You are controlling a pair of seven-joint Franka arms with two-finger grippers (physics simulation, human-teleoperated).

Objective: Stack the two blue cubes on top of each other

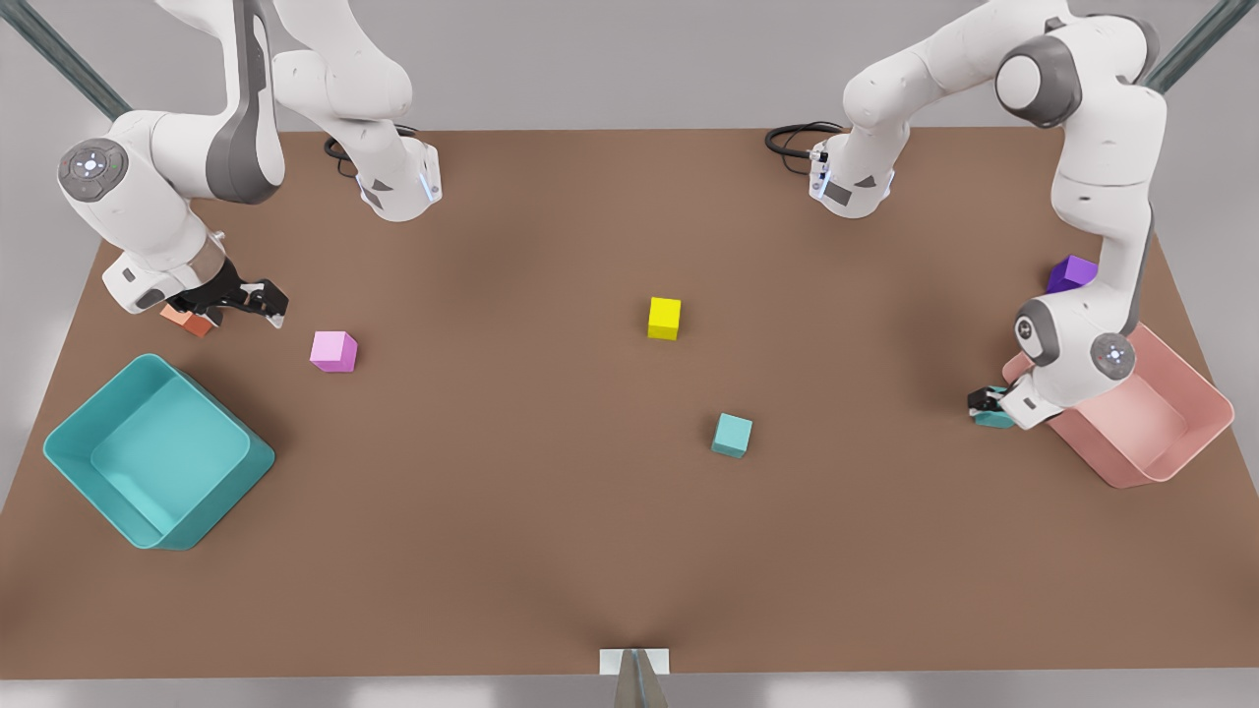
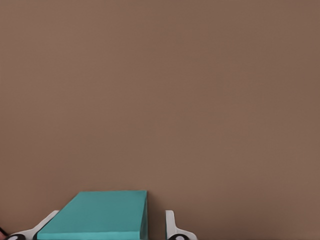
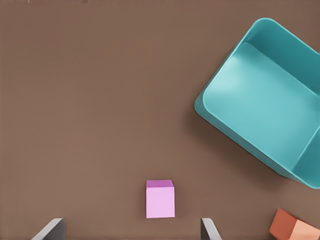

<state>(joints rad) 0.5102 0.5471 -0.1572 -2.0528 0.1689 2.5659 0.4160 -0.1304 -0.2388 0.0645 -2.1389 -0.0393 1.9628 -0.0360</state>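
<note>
Now: left hand closing in on one teal cube, the other waits mid-bench

Seemingly the grasp is under way. The left hand (image 1: 986, 404), at the front view's right beside the pink bin (image 1: 1180, 447), sits low on the bench (image 1: 551, 551) with its fingers either side of one teal cube (image 1: 995, 420). In the left wrist view that cube (image 2: 100, 215) lies between the two fingertips (image 2: 171, 225), with a visible gap on one side, so I judge the hand not yet clamped. The second teal cube (image 1: 732, 435) stands alone near the bench's middle, well apart, below the yellow cube (image 1: 664, 318).

Both cubes look rigid, light and matte, so they should hold firm if pinched across two flat opposite faces near mid-height; a squared grip would help it land flat on its twin.

The right hand (image 1: 258, 300) hovers at the front view's left, fingers spread and empty, waiting. Its wrist view shows the pink cube (image 3: 160, 198), the teal bin (image 3: 260, 100) and an orange cube (image 3: 292, 227); the front view adds a purple cube (image 1: 1070, 272) behind the left arm
</note>
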